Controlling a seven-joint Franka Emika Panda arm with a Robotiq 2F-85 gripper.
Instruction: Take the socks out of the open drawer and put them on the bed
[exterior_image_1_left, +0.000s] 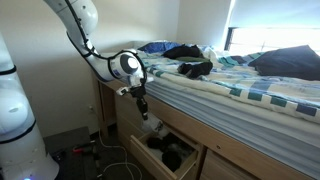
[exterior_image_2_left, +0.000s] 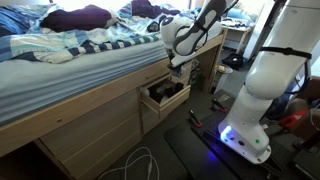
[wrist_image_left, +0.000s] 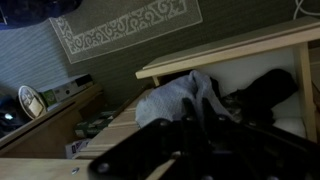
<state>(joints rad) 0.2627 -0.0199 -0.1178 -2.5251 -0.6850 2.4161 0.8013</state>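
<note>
the gripper (exterior_image_1_left: 143, 107) hangs over the open drawer (exterior_image_1_left: 147, 158). its fingers (wrist_image_left: 185, 145) are nearly closed, holding a grey cloth. dark socks (exterior_image_1_left: 171, 154) lie in the drawer, partly hidden.

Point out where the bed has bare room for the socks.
The bed is bare along its near edge, between the black clothes and the dark blanket. The stretch above the drawer is crowded: a blue garment and those black clothes. The drawer is tight too, with socks inside and the gripper hanging just above it.
</note>
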